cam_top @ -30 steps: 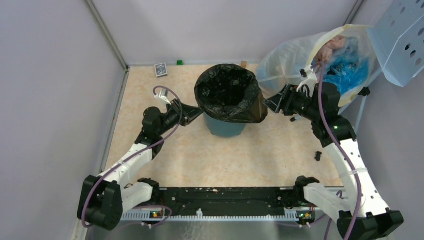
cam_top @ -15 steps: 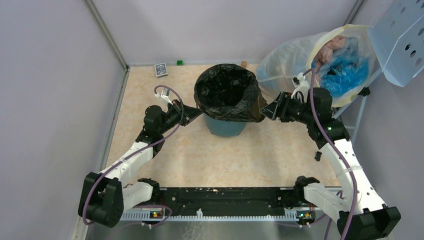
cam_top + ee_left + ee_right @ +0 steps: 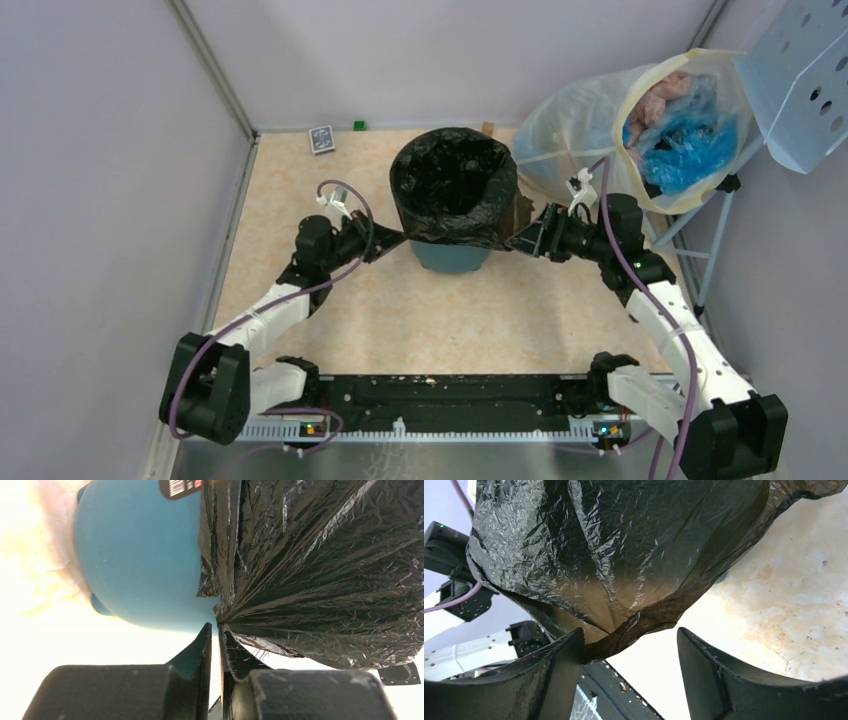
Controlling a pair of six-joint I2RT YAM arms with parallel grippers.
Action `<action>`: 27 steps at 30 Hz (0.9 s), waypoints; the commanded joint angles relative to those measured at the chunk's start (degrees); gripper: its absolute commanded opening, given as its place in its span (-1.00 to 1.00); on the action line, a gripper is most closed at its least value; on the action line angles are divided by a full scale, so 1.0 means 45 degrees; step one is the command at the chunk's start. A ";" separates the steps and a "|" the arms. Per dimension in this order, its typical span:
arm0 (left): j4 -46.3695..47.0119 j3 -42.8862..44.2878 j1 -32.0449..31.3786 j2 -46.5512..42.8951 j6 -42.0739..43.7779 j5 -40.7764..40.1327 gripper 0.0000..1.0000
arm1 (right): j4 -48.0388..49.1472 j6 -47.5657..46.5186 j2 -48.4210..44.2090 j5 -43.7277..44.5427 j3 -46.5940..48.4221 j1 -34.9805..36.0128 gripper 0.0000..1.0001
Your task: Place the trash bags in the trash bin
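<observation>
Pale lilac walls close in a beige, mottled bench, with both arms reaching from its near edge toward the middle. At the centre rear stands the teal trash bin, upright. The black trash bag sits inside it as a liner. Its mouth is open, and its glossy, crinkled film is folded over the rim and drapes down the outside, hiding most of the bin's wall. Only the lower teal part shows beneath the hem.

The left tool is at the bin's left side, low on the draped film. In the left wrist view its two fingers stand almost together, and the bag's folds gather to a point right at their tips, so it looks clamped on the hem. A barcode label sits on the bin wall just beside the film.

The right tool is at the bin's right side with its fingers wide apart. In the right wrist view a hanging corner of the bag dips between them and touches the inner face of the finger on the left of that view. The other finger is clear of the film, so nothing is gripped.

Behind the right arm, a large translucent whitish sack holds blue and pink material. A pale blue perforated panel hangs just beside it. Near the back wall lie a small dark patterned box and a tiny green block, both well apart from the bin.
</observation>
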 commanded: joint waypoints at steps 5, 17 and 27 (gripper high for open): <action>-0.0817 0.0019 0.0559 -0.0065 0.1095 0.0654 -0.64 | 0.1956 0.0540 0.0401 -0.0603 -0.0580 -0.0053 0.05; -0.1792 0.0212 0.1658 -0.0835 0.1657 0.1155 -0.27 | 0.3796 0.0742 0.2011 -0.0448 -0.1040 0.0238 -0.85; -0.2800 0.0840 0.2019 -0.0714 0.2064 0.1082 -0.24 | 0.2829 -0.0742 0.3499 0.0860 -0.0584 0.1063 -0.54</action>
